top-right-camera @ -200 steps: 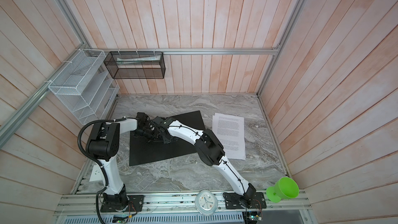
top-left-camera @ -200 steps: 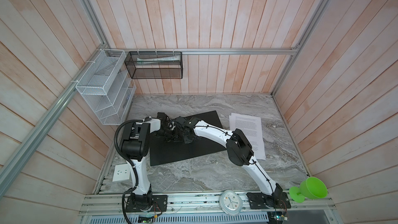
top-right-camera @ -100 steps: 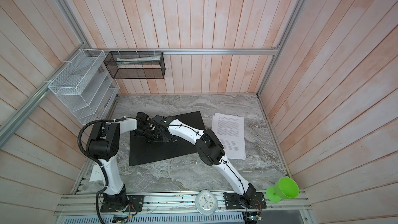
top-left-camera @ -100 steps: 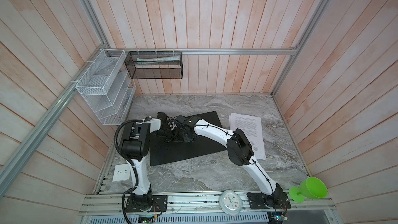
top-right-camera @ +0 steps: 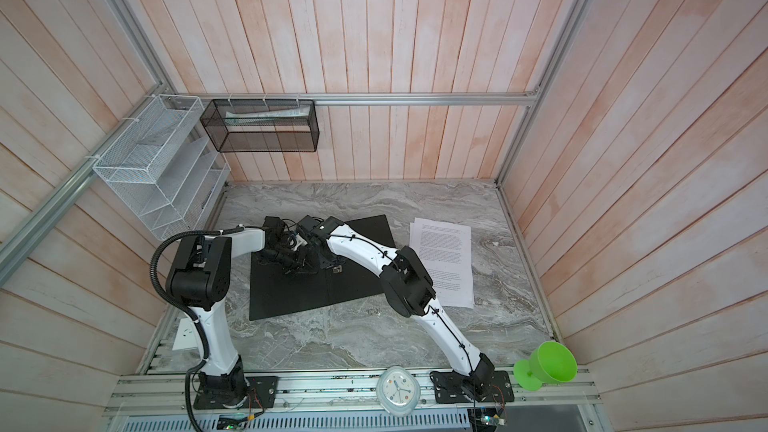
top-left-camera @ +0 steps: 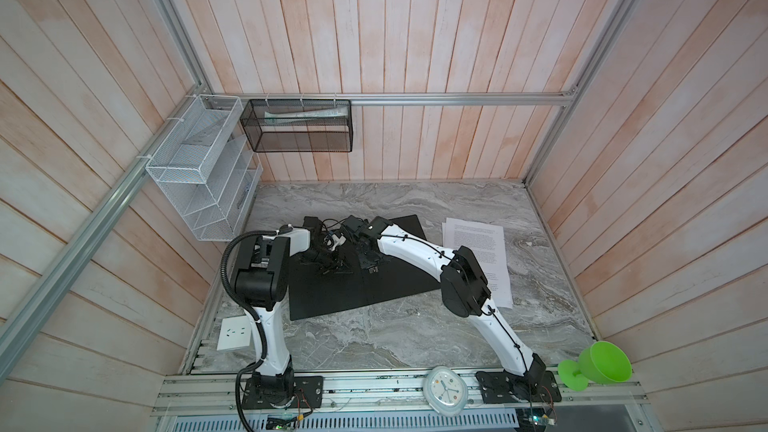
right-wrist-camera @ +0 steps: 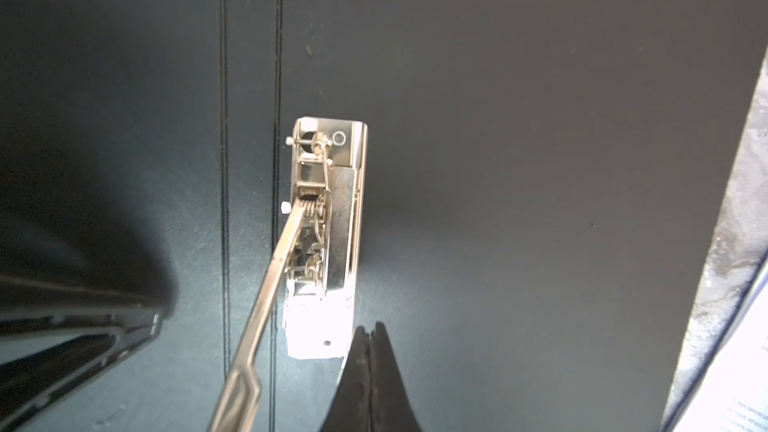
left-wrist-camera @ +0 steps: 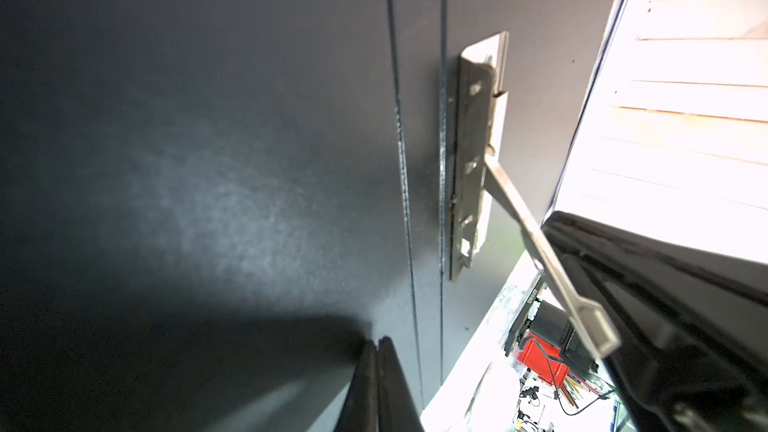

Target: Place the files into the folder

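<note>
The folder (top-left-camera: 357, 292) (top-right-camera: 307, 292) lies open on the marble table with its black inside up. Its metal clip (left-wrist-camera: 473, 151) (right-wrist-camera: 328, 209) sits beside the spine creases, and the clip's lever (left-wrist-camera: 552, 268) (right-wrist-camera: 266, 301) is lifted off the cover. My left gripper (top-left-camera: 332, 270) (top-right-camera: 291, 270) (left-wrist-camera: 379, 340) is shut and empty, its tips down at the black surface left of the spine. My right gripper (top-left-camera: 368, 261) (top-right-camera: 328, 263) (right-wrist-camera: 369, 328) is shut and empty, right at the clip's near end. The files (top-left-camera: 478, 251) (top-right-camera: 446, 251) (right-wrist-camera: 731, 388) lie flat on the table right of the folder.
A white wire rack (top-left-camera: 199, 172) and a black mesh basket (top-left-camera: 297, 126) hang on the back left walls. At the front rail stand a clock (top-left-camera: 446, 388) and a green cup (top-left-camera: 598, 367). A white socket plate (top-left-camera: 235, 332) lies front left.
</note>
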{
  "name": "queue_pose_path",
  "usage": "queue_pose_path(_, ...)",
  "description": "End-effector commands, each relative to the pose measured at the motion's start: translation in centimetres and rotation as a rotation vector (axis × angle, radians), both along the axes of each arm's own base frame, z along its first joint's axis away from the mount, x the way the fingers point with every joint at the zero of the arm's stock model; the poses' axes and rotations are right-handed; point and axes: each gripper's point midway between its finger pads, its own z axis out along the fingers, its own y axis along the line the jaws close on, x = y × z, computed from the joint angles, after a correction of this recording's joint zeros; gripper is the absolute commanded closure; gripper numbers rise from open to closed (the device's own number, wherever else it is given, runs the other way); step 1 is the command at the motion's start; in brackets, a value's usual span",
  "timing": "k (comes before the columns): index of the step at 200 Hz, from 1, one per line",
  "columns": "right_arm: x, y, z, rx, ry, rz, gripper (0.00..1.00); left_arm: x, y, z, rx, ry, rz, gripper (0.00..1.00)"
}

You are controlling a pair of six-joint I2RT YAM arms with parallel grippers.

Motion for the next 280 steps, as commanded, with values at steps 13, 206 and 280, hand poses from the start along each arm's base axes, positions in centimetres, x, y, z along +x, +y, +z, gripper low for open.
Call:
queue_pose_path(13, 0.7, 0.7, 2.7, 0.024, -0.051, 0.017, 0.97, -0.9, 2.1, -3.8, 0.144, 0.063, 0.007, 0.92)
queue_pose_path(206, 1.1, -9.1, 19.2, 0.542, -0.231, -0.180, 0.89, -3.4, -4.4, 4.2, 0.089, -0.373, -0.452, 0.60)
queue_pose_path(280, -0.3, -11.7, 17.9, 0.615, -0.216, -0.251, 0.89, 1.3, -5.4, 5.2, 0.137, -0.484, -0.349, 0.55)
